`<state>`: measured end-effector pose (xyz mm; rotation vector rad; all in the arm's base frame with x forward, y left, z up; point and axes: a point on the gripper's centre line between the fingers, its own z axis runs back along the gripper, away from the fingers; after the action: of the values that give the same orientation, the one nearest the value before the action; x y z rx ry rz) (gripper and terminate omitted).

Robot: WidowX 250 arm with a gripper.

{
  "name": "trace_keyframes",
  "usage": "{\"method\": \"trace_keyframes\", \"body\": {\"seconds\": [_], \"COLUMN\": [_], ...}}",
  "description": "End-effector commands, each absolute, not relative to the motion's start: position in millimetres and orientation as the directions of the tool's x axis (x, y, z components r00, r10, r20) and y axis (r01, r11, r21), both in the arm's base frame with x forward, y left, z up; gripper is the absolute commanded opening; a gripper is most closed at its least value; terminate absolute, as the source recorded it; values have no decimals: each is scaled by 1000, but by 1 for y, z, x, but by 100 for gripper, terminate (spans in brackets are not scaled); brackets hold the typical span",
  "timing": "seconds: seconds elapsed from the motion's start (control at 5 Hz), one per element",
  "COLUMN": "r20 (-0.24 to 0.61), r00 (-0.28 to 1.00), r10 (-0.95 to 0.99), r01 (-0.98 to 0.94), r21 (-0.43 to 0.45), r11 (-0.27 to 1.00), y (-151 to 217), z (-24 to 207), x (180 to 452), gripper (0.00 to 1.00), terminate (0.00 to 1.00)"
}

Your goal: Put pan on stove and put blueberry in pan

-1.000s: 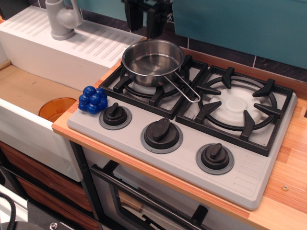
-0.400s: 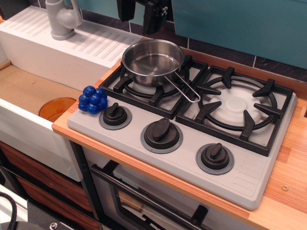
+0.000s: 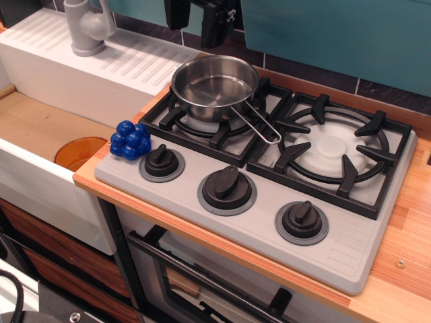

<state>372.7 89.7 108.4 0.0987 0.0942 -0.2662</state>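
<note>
Worktop of pale wood [image 3: 404,235] carries the light grey two-burner toy stove [image 3: 350,242] with black grates and three black knobs, and beside it on the left a white sink unit [image 3: 40,168] drops away with a grey tap [image 3: 87,27] behind. On the left burner grate sits the small round shiny steel pan [image 3: 214,86], upright and empty, its thin wire-loop handle pointing toward the middle of the hob, so the first half of the task looks done. What remains is the small glossy deep-blue plastic blueberry [image 3: 130,140], resting on the stove's front-left corner, just beside the left knob and near the edge above the sink. The black gripper [image 3: 199,19] hangs high over the back of the pan, cropped by the top of the view; two dark fingers with a gap between them suggest it stands apart and holds nothing, though the tips are partly hidden. A good pick would descend straight from above onto the berry cluster, closing gently, since a sideways nudge could roll it off into the sink. Room is free above and to the left; the knob crowds the right side, and the pan's rim must be cleared before release.
</note>
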Motion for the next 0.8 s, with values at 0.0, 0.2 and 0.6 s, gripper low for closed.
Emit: {"method": "trace_keyframes", "body": {"seconds": [0.0,0.2,0.6], "r20": [33,60,109], "r00": [977,978,975], "r10": [-212,-202,-194], "r01": [208,193,176], "r21": [109,129,157], "r11": [972,973,972], "y": [98,103,109], "z": [146,148,138], "x": [346,322,288], "gripper": [100,100,100], "terminate": [0,0,0]}}
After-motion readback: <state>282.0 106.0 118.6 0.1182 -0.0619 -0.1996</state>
